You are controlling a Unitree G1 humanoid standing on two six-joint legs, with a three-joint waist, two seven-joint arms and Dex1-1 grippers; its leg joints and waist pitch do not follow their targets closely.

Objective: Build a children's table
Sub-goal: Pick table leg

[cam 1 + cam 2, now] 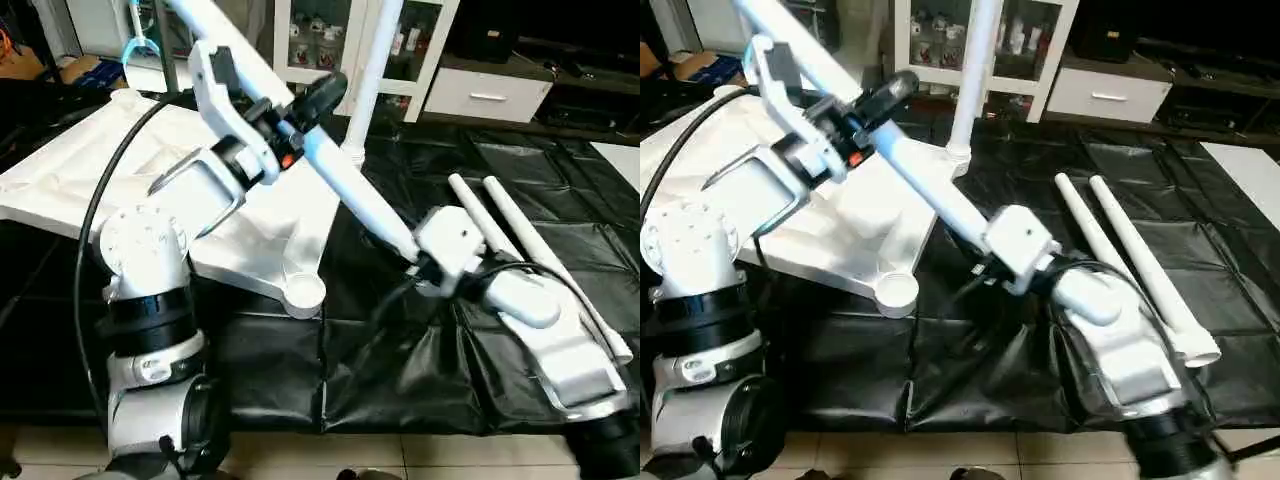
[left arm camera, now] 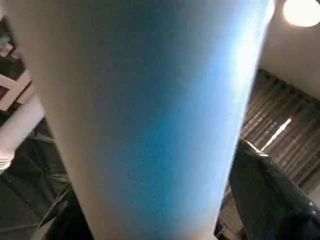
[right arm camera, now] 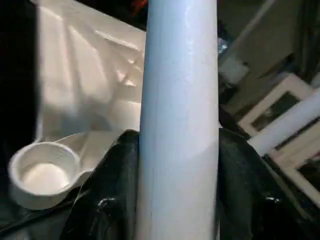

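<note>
Clamping the slanted leg (image 1: 350, 195) at its near end, right gripper (image 3: 177, 165) fingers press both sides; left gripper (image 1: 300, 110) straddles it higher, grip unclear. Leg crosses above the upturned tabletop (image 1: 90, 170); empty corner socket (image 1: 303, 293) near. One leg (image 1: 372, 70) stands in the far socket. Two spare legs (image 1: 520, 240) lie right on black cover (image 1: 380, 370).

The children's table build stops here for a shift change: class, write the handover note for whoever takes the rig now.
Right tool: shut on the raised leg, fingers on both sides of the tube.
Left tool: around the same leg higher up; whether it grips cannot be told.
Tabletop: upside down on the black cover, near corner socket empty.
Done: one upright leg stands in a far corner socket.
Left: seat the held leg, then the two spare legs lying on the cover to the right.
</note>
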